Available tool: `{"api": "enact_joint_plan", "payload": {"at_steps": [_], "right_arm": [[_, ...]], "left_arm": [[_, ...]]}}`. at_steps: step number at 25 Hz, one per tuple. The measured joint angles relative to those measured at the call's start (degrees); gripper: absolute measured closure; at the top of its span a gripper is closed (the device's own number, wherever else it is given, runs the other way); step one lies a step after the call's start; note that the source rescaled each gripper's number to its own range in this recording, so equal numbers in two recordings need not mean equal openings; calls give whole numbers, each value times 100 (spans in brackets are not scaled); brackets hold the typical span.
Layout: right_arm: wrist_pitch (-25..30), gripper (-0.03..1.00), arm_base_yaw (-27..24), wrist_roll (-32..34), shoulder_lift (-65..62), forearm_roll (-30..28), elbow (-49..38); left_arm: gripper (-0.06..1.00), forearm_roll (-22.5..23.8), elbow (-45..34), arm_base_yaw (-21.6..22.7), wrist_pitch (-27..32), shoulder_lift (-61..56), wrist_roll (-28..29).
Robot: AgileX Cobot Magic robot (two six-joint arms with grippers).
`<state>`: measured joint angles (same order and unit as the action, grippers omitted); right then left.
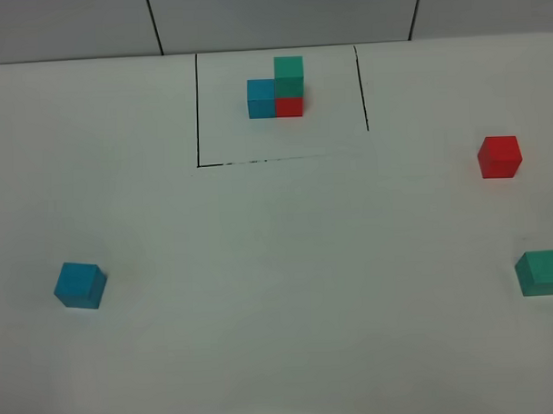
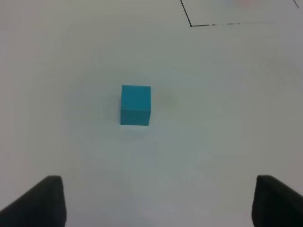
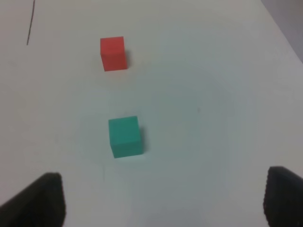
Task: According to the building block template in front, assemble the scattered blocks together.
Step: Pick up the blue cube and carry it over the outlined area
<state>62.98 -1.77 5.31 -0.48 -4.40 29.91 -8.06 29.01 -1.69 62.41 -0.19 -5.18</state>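
A robotics laboratory or test cell is indicated, though little of the room itself is shown. A plain white tabletop (image 1: 261, 289) is seen, on which a rectangular field is marked out with thin black drawn lines (image 1: 197, 110). Inside that field a building block template (image 1: 277, 89) of blue, red and green cubes is set. A blue cube (image 1: 80, 286), a red cube (image 1: 499, 156) and a green cube (image 1: 541, 272) are laid well apart on the surface. Behind the tabletop a pale panelled wall (image 1: 279, 16) with dark seams is seen. The dark jaws of the left gripper (image 2: 158, 194) and the right gripper (image 3: 165, 189) are caught at the edges of the wrist views, parted wide above the tabletop.
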Motion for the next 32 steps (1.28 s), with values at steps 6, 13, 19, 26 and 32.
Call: {"api": "enact_joint_plan", "payload": {"at_steps": [6, 13, 19, 26, 32], "right_arm": [[0, 25, 0, 1, 0, 0, 0], [0, 25, 0, 1, 0, 4, 0], [0, 25, 0, 1, 0, 11, 0], [0, 25, 0, 1, 0, 13, 0], [0, 25, 0, 1, 0, 18, 0]], "left_arm": [[18, 0, 0, 0, 0, 0, 0], [18, 0, 0, 0, 0, 0, 0], [18, 0, 0, 0, 0, 0, 0], [18, 0, 0, 0, 0, 0, 0], [18, 0, 0, 0, 0, 0, 0]]}}
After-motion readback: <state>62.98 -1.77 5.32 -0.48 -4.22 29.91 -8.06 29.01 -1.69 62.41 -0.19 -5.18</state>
